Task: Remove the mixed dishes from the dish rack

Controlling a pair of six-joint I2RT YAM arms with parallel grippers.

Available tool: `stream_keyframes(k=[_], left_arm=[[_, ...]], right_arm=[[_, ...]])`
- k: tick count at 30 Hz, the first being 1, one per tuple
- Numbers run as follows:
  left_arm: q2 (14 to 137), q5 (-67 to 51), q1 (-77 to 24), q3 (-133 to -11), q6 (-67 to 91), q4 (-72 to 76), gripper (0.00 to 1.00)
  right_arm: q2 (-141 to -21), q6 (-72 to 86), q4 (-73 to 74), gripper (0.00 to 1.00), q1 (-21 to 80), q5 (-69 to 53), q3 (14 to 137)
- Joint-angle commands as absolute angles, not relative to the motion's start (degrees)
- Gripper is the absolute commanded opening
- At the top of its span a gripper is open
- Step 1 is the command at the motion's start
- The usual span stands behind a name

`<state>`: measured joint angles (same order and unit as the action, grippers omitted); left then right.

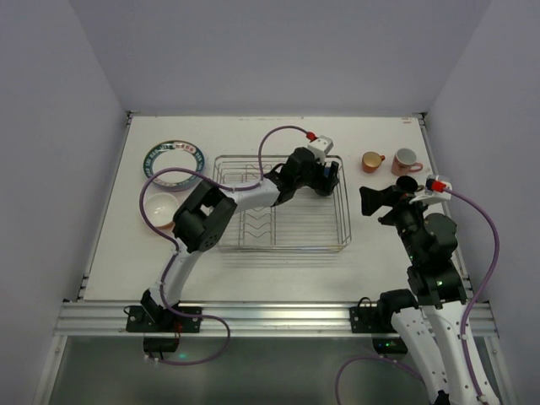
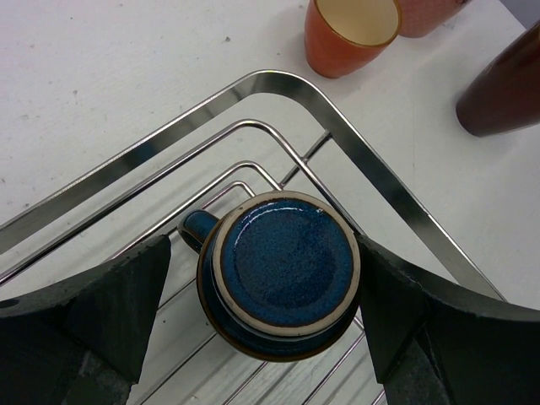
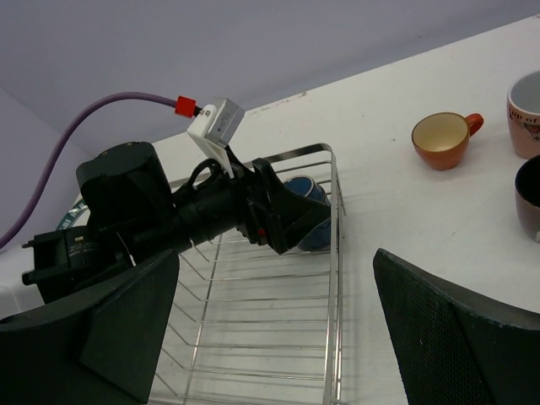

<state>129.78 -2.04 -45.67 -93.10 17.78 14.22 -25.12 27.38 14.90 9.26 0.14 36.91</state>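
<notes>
Now my left tool (image 2: 263, 291) stands wide either side of the blue mug (image 2: 285, 263), mid-frame in the rack (image 2: 371, 160) corner, so I judge closing and lifting comes next, while my right tool (image 1: 368, 202) hangs wide open.

I see a lab test cell: bare white table (image 1: 126, 253), blank walls (image 1: 278, 51) on three sides, aluminium rail (image 1: 270, 314) along its near edge.

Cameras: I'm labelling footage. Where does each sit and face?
Top external: above and behind, looking down on the table; left arm, right arm show.
Left wrist: looks down on the blue mug in the rack corner; left gripper shows.
Right wrist: faces the left arm across the rack; right gripper shows.
Shared by both wrists: blue mug.
</notes>
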Motion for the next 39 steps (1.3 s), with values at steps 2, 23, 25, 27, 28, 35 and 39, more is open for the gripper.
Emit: stream_keyframes(k=[2, 23, 25, 27, 28, 35, 39], left_arm=[[130.61, 2.54, -46.76, -94.48, 14.68, 16.52, 0.91], [130.78, 8.96, -48.69, -94.04, 12.74, 16.44, 0.92], [130.87, 9.23, -48.78, -94.04, 12.83, 16.44, 0.92], [130.78, 9.49, -48.78, -93.96, 12.83, 16.35, 0.92], [130.69, 9.49, -48.87, -93.96, 12.83, 16.35, 0.91], [129.90, 9.84, -48.87, -93.69, 12.57, 16.61, 0.54], [127.28, 9.84, -48.96, -92.11, 13.01, 17.31, 0.27]], right_arm=[[-25.23, 27.07, 11.69, 0.99, 9.14, -1.14, 36.48], [-24.87, 27.07, 11.60, 0.99, 9.14, -1.41, 36.30], [-24.87, 27.07, 11.51, 0.99, 9.14, -1.41, 36.30], [-24.79, 27.07, 11.51, 0.99, 9.14, -1.41, 36.39], [-24.79, 27.16, 11.51, 0.99, 9.14, -1.41, 36.39], [-24.79, 27.07, 11.51, 0.99, 9.14, -1.49, 36.39], [-24.70, 27.16, 11.60, 0.99, 9.14, -1.49, 36.39]])
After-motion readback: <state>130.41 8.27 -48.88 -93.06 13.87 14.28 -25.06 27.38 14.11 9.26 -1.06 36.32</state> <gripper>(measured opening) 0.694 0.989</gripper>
